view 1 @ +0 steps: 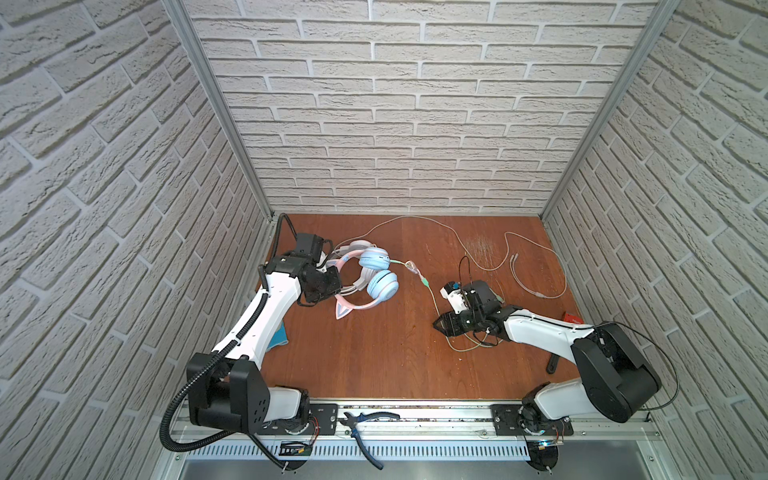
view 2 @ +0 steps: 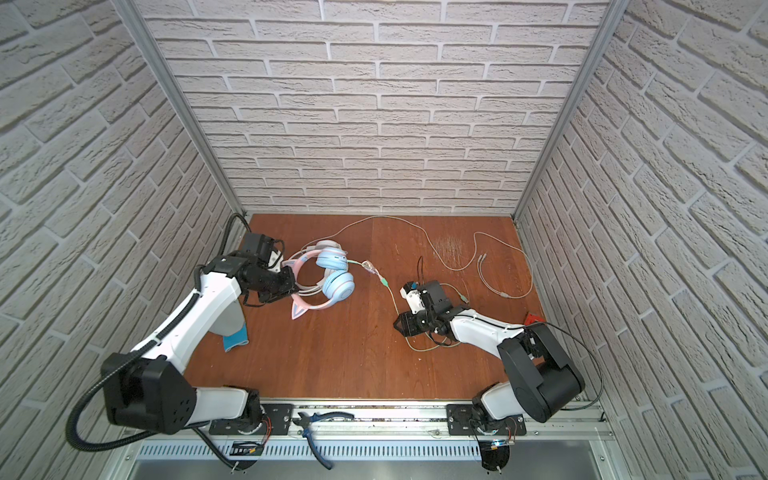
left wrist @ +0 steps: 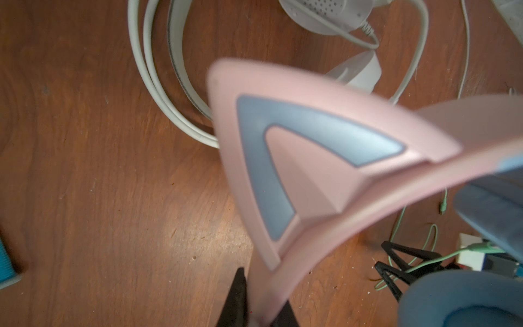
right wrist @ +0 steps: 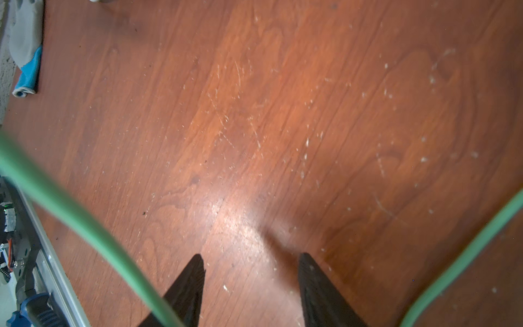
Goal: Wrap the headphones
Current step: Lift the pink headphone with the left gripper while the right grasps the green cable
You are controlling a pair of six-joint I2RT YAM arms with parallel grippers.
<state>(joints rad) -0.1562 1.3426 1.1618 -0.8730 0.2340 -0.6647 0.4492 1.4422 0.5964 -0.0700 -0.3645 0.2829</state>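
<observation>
Tabletop (view 1: 374,365) of reddish wood holds white headphones (left wrist: 150,82) overlapped by pink cat-ear headphones (view 1: 382,282) at its left side, left gripper (left wrist: 254,300) clamped on the pink band (left wrist: 353,226), right gripper (right wrist: 251,257) with fingers apart over bare wood between loops of greenish cable (right wrist: 70,220).

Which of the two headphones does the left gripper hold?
The pink-banded cat-ear headphones: the left gripper is shut on their band. The white headphones lie ungripped on the table.
</observation>
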